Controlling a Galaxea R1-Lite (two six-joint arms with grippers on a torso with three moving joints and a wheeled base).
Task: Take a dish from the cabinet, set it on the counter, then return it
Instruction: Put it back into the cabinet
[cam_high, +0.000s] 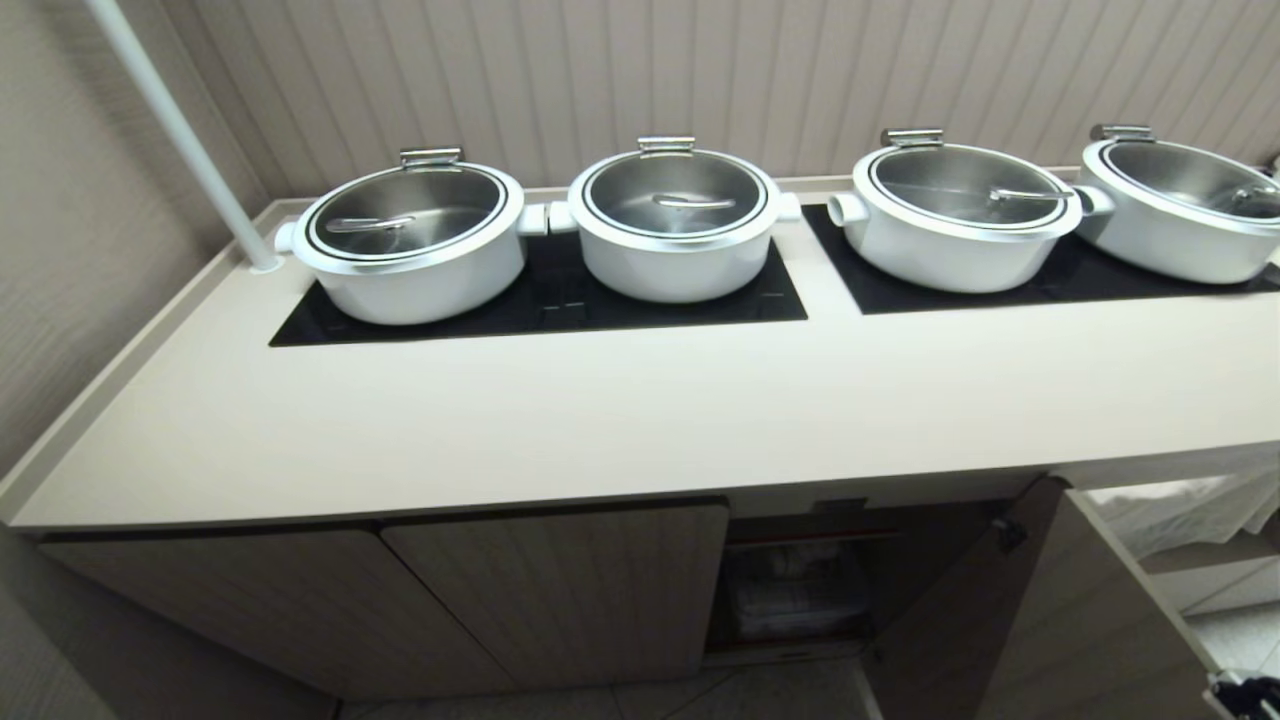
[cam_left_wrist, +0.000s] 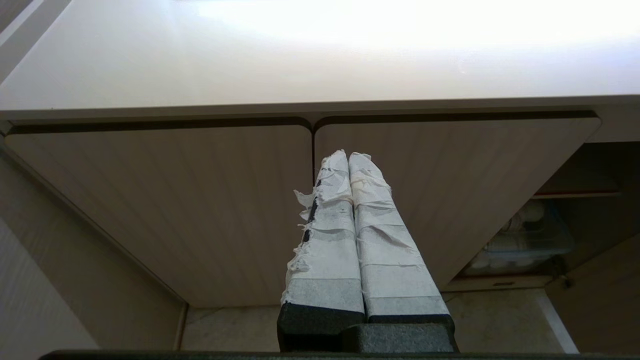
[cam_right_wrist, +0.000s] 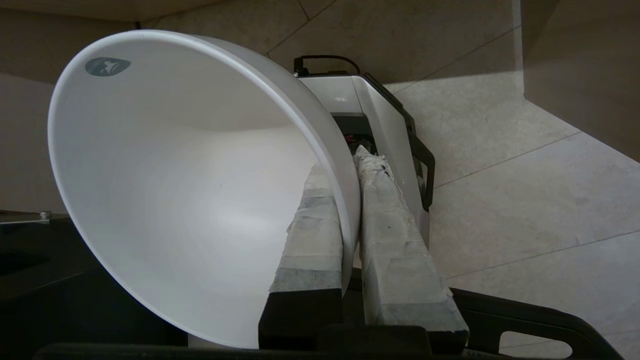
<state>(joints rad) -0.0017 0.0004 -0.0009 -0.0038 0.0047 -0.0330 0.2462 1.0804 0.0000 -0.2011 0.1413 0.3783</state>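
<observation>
The dish (cam_right_wrist: 175, 175), a plain white round bowl, shows only in the right wrist view. My right gripper (cam_right_wrist: 342, 165) is shut on its rim, one taped finger inside the bowl and one outside, and the bowl hangs over the tiled floor. The beige counter (cam_high: 600, 420) stretches across the head view with the cabinet (cam_high: 560, 590) beneath it. Two ribbed cabinet doors are closed and the right-hand door (cam_high: 1010, 620) stands open. My left gripper (cam_left_wrist: 348, 156) is shut and empty, parked low and facing the closed doors (cam_left_wrist: 175, 200).
Several white glass-lidded pots (cam_high: 415, 240) stand on the black cooktop panels (cam_high: 540, 305) at the back of the counter. A clear bin (cam_high: 795, 600) sits inside the open compartment. A white pole (cam_high: 180, 130) rises at the counter's left. My own white base (cam_right_wrist: 380, 125) is below the bowl.
</observation>
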